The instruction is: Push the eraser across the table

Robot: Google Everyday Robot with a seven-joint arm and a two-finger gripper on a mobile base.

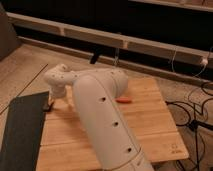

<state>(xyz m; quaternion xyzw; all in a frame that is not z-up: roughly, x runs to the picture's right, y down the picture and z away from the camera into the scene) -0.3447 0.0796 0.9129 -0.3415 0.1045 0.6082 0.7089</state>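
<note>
The light wooden table [155, 120] fills the middle of the camera view. My white arm rises from the bottom centre, bends above the table and reaches left. My gripper [50, 104] hangs low over the table's left edge, next to the dark grey mat [22, 130]. A small dark object [48, 107] lies right at the gripper's tip; it may be the eraser, and the gripper partly covers it. I cannot tell if they touch.
A thin orange object [124, 100] lies on the table right of my arm. Black cables [192, 112] trail on the floor to the right. A long low ledge [100, 37] runs behind the table. My arm hides much of the table's middle.
</note>
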